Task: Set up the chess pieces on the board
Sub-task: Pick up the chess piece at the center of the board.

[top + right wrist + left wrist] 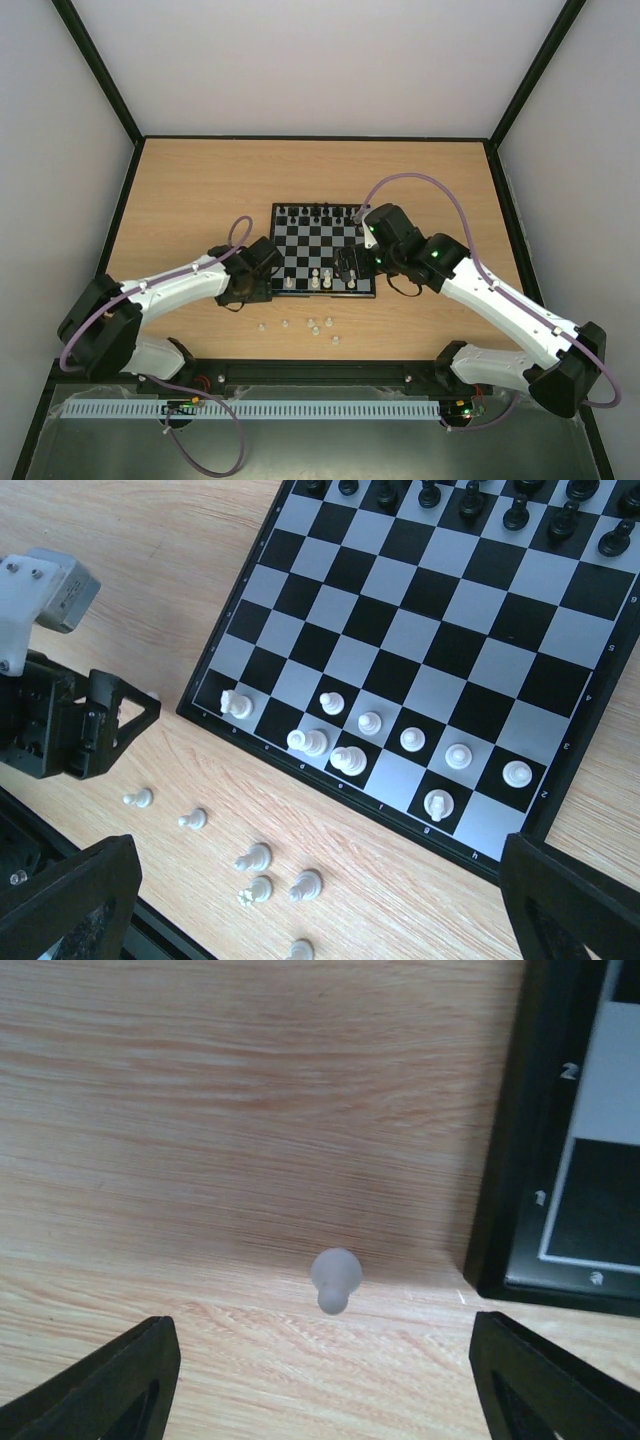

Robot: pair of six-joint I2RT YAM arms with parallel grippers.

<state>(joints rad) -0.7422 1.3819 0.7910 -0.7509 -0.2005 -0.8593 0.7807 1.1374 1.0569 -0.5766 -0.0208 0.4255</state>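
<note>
A light-grained wooden table (pixel 200 180) stands enclosed by plain pale walls (pixel 320 60) at 9, 12 and 3 o'clock, which meet along black frame struts (pixel 101 68) slanting toward 11 and 1 o'clock, while a white slotted strip (pixel 300 410) borders the 6 o'clock edge under soft, even light.

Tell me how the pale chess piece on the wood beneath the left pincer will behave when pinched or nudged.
The pale chess piece is tiny against the left pincer, so probably very light and easily flicked away. Its rounded, smooth-looking form suggests it may roll or slip from the fingers on the wooden table. It looks solid, so likely rigid.
</note>
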